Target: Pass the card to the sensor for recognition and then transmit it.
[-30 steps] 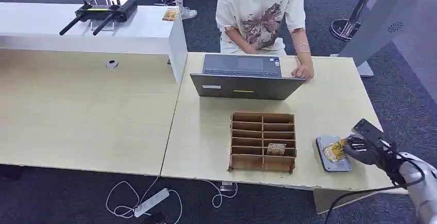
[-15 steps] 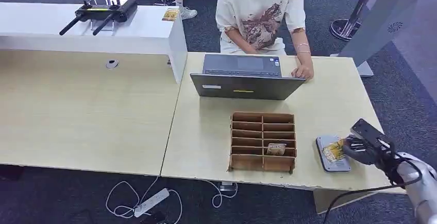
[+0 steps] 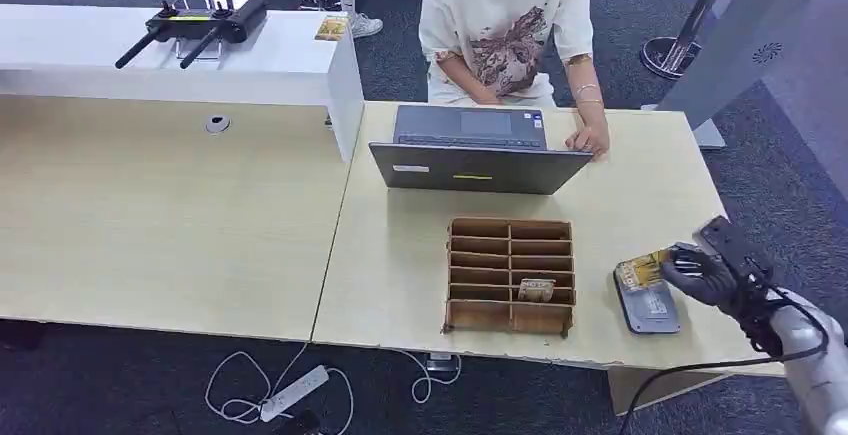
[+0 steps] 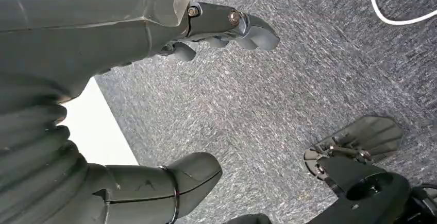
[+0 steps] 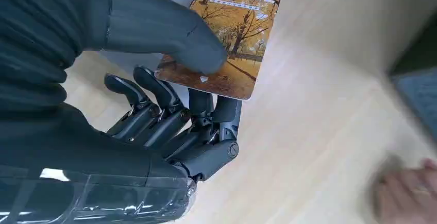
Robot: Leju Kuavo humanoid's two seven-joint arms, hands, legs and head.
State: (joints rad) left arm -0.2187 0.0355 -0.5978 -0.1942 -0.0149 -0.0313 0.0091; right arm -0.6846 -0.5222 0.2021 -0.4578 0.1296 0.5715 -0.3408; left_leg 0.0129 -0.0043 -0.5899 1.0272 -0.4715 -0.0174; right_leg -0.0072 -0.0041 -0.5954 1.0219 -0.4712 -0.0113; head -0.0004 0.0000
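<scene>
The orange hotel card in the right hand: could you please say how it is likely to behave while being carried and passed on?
The orange printed hotel card looks flat and unbent past the right hand, so it is probably stiff and light. Its surface seems glossy, so it may slip, as the thumb presses just one end. Being thin, it might be awkward to lift again off the pale wooden desk.

1. A grey-blue carpet (image 3: 640, 15) covers the floor.
2. Two pale wood tables stand side by side: a left table (image 3: 160, 225) and a right table (image 3: 640, 195).
3. A white raised counter (image 3: 250, 65) runs along the far left.
4. A white power strip (image 3: 293, 392) and loose cables lie on the floor under the near edge.
5. A grey slanted panel (image 3: 750, 25) stands at far right, with a round metal stand base (image 3: 668, 55) beside it.
6. Lighting is even.
</scene>
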